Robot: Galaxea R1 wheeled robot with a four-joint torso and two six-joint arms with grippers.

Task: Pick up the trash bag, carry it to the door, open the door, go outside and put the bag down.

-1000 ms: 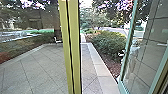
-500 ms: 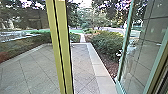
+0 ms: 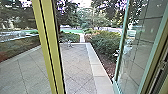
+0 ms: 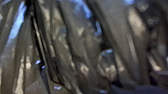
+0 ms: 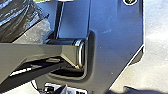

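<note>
Ahead of you, diagonally jointed paving [image 3: 77, 62] lies in daylight. Beside its pale border [image 3: 97, 70] you see brown soil [image 3: 108, 66] and green shrubs [image 3: 105, 45], with trees [image 3: 102, 12] beyond.

Yellow-green post [image 3: 54, 50] with a dark stripe — grey paving [image 3: 75, 62] crossed by diagonal lines, paler edging [image 3: 92, 57], green shrubs [image 3: 105, 45], reddish-brown soil [image 3: 109, 68], mint-green door frame [image 3: 122, 42] — and a blackish-brown trash bag [image 4: 80, 50] streaked with tan and blue glints
</note>
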